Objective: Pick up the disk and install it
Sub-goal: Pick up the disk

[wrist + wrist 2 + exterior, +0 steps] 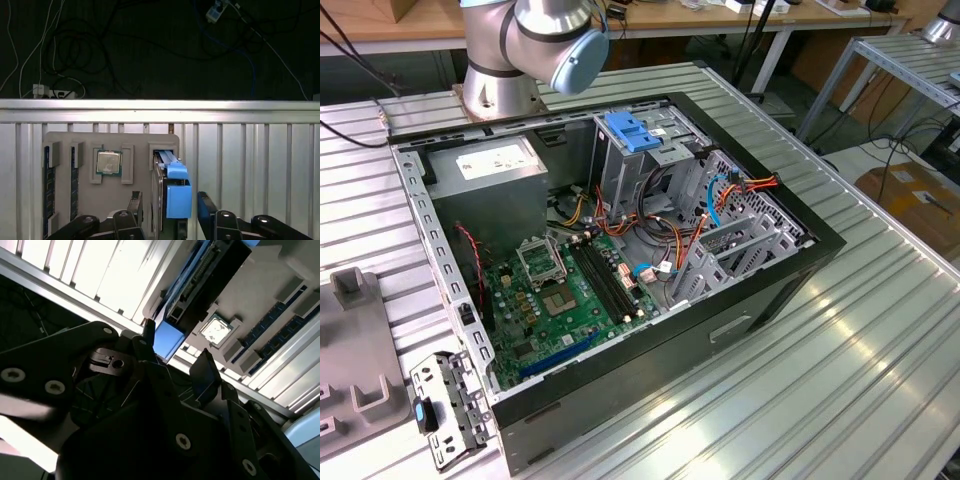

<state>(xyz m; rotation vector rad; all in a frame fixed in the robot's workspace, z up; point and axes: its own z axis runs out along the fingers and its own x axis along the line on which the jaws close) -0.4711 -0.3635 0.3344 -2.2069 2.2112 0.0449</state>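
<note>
Disk (172, 195) stands on edge in a slot of the grey tray (65, 142), blue side rail uppermost in the first wrist view. Gripper (169, 202) straddles it: fingers (206, 204) part open, one on each side of the disk, close to it but not closed on it, holding nothing. A processor chip (109, 163) sits in a neighbouring pocket of the tray. Tray lies on the ribbed metal table (250, 160).

Second wrist view: same straddle seen from below the wrist. The blue rail end lies between the two dark fingertips, with a gap on either side.

Exterior view: the computer case (800, 260) lies open on the table, motherboard (565, 300) exposed, blue bracket (632, 133) atop the drive cage (655, 170). Arm (535, 40) rises behind the case. Part of a grey tray shows at the exterior view's left edge.
</note>
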